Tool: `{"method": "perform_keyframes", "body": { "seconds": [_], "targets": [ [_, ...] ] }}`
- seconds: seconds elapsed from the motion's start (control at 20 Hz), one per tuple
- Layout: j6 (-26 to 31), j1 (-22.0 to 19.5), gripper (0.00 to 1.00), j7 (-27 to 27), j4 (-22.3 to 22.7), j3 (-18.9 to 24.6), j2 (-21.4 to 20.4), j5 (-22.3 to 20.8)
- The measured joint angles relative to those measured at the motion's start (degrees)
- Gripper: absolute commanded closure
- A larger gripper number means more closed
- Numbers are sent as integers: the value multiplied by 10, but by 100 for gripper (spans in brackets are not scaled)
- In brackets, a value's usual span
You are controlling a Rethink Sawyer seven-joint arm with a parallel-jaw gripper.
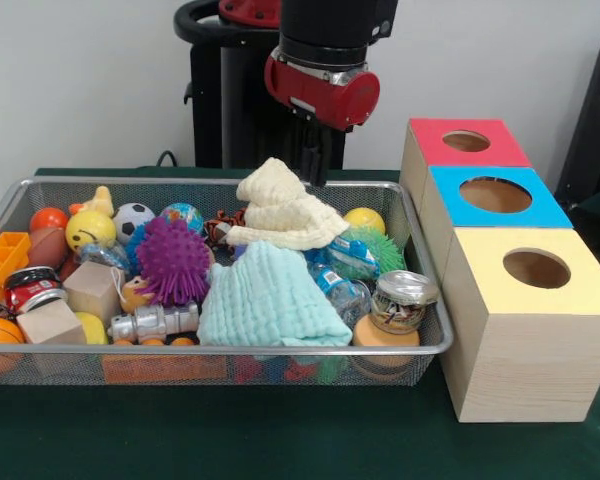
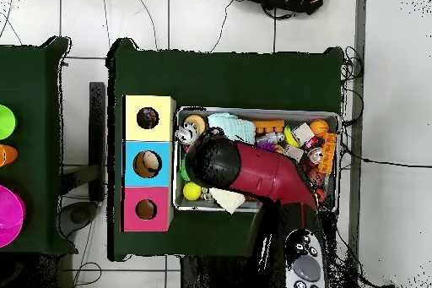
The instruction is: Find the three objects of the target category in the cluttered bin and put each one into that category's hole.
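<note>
A table covered in dark green cloth [image 1: 280, 440] carries a wire mesh bin [image 1: 425, 345] crammed with toys and cloths. Just beside the bin stand 3 wooden boxes in a touching row, each with a round hole on top: a red-topped box [image 1: 467, 142], a blue-topped box [image 1: 495, 195] and a yellow-topped box [image 1: 535, 270]

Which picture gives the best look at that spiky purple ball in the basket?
The front view. There the spiky purple ball sits in plain sight in the wire basket, between the yellow smiley ball and the pale green cloth. In the overhead view the robot's arm covers the basket's middle, so the ball is only partly visible.
</note>
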Motion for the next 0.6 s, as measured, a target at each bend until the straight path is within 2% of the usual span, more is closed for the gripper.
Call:
{"method": "perform_keyframes", "body": {
  "seconds": [0.6],
  "targets": [
    [0, 3, 100, 0, -8, 7, -1, -27]
  ]
}}
